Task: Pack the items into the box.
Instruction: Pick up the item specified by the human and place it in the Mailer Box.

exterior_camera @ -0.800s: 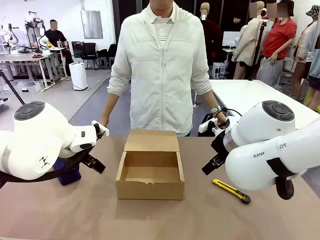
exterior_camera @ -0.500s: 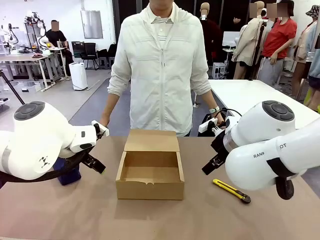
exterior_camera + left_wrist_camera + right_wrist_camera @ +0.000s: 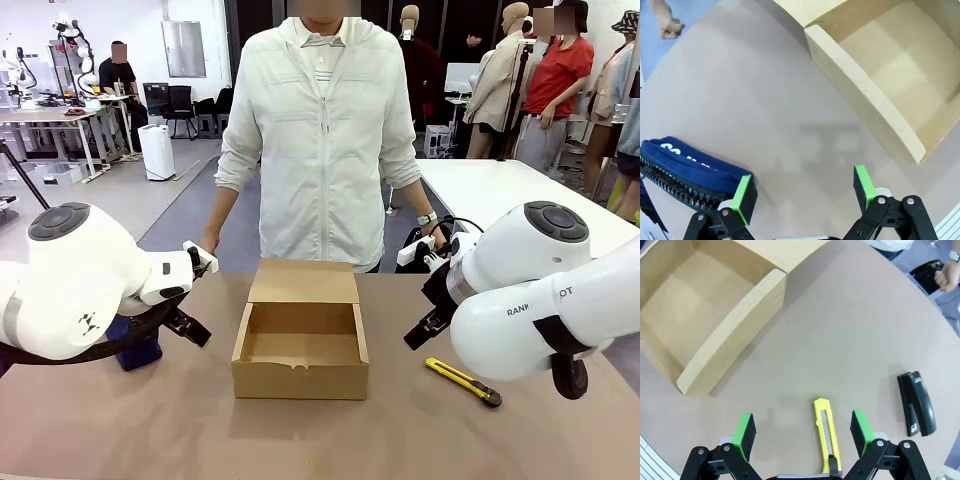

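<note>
Stillness since a moment ago: neither arm has moved, so packing has not begun. Box [image 3: 300, 378] stands mid-table, empty, lid back. Blue pouch [image 3: 687, 167], plump with its zip showing, lies at its nine o'clock under the left gripper [image 3: 804, 187], fingers apart. Slim black item [image 3: 916, 402] lies at three o'clock of the knife [image 3: 826, 440], near the right gripper [image 3: 802, 430], fingers also apart.

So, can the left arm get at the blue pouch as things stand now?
Probably yes. The blue pouch lies bare on the table, just beside one finger of the open left gripper; nothing covers it, and the box stands well aside.
</note>
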Robot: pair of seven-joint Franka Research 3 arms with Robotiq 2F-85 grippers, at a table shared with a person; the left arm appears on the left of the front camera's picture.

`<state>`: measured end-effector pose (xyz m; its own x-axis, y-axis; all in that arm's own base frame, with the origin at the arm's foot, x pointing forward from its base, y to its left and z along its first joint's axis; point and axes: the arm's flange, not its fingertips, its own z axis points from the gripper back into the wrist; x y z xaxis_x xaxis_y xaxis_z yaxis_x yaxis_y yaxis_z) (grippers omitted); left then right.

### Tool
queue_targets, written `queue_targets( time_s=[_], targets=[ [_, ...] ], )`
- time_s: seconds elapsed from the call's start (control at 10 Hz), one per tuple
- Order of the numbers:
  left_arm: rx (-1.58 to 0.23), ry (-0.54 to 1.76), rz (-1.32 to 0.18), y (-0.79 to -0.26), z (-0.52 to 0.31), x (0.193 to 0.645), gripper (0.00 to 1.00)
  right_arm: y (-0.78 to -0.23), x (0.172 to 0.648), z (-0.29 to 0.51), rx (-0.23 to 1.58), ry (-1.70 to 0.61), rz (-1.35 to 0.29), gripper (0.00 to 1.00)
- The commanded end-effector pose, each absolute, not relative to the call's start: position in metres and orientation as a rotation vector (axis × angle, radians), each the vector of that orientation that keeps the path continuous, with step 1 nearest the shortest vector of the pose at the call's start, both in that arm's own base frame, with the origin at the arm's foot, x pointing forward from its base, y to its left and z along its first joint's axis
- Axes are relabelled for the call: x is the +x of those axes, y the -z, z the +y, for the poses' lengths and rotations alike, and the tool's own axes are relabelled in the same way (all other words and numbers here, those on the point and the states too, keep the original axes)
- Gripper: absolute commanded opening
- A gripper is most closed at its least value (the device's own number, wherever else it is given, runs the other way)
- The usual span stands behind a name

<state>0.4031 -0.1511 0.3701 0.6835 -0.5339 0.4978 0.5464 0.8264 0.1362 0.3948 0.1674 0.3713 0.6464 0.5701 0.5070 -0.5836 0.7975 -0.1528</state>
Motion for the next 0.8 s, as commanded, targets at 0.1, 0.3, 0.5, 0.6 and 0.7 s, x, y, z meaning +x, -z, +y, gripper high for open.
queue_targets(
  time_s=[0.1, 0.3, 0.5, 0.6, 0.7],
  targets=[
    [-0.024, 0.606, -0.551, -0.370, -0.151, 0.403, 1.00, -0.371, 0.395, 0.167, 0.026, -0.656, -0.568, 1.00],
    [-0.024, 0.606, -0.551, -0.370, -0.151, 0.403, 1.00, -0.371, 0.395, 0.167, 0.026, -0.656, -0.568, 1.00],
    [-0.024, 0.606, -0.550, -0.370, -0.151, 0.403, 1.00, -0.387, 0.397, 0.163, 0.102, -0.675, -0.523, 1.00],
    [-0.173, 0.630, -0.518, -0.399, -0.142, 0.400, 1.00, -0.412, 0.401, 0.151, 0.176, -0.535, -0.465, 1.00],
    [-0.356, 0.548, -0.364, -0.437, -0.131, 0.390, 1.00, -0.444, 0.399, 0.131, 0.328, -0.414, -0.431, 1.00]
  ],
)
